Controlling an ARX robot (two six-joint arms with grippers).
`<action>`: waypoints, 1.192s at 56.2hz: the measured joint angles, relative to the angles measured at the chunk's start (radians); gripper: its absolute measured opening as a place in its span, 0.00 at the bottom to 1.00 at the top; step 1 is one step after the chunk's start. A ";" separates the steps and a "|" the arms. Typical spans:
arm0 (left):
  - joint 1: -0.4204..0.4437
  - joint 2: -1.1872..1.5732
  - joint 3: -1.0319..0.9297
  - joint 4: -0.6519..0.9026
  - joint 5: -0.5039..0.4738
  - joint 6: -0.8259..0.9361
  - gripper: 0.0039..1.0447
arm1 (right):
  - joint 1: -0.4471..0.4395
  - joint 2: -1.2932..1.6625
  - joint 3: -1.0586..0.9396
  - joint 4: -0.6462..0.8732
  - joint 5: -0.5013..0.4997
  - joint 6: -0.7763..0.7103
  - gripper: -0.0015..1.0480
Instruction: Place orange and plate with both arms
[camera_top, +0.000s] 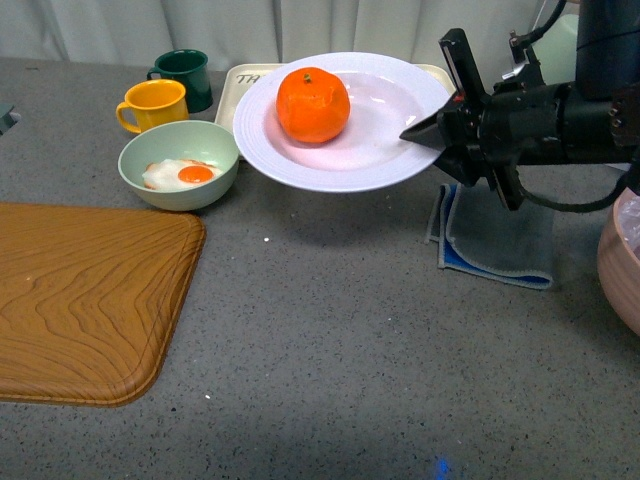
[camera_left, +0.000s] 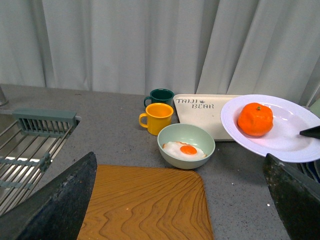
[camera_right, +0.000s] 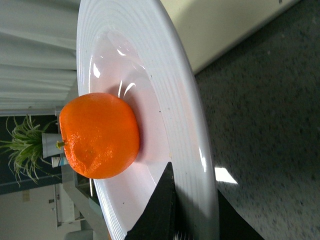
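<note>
The right gripper (camera_top: 425, 130) pinches the white plate (camera_top: 300, 170) by its right rim, holding it aloft at the far middle, with the orange (camera_top: 312, 104) riding inside (left gripper (camera_left: 180, 160) spread, empty). Carrying step, I'd judge; next, lower it level lest the fruit roll.

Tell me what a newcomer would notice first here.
The bright orange sits on the white plate, which the right gripper holds by its rim above the grey table, with a cream tray behind it. Next come the green bowl with a fried egg left of the plate, and the wooden board at near left.
</note>
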 joint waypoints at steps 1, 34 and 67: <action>0.000 0.000 0.000 0.000 0.000 0.000 0.94 | -0.001 0.011 0.019 -0.005 0.001 0.006 0.04; 0.000 0.000 0.000 0.000 0.000 0.000 0.94 | -0.022 0.433 0.806 -0.424 0.080 0.064 0.04; 0.000 0.000 0.000 0.000 0.000 0.000 0.94 | -0.020 0.453 0.865 -0.564 0.136 -0.051 0.60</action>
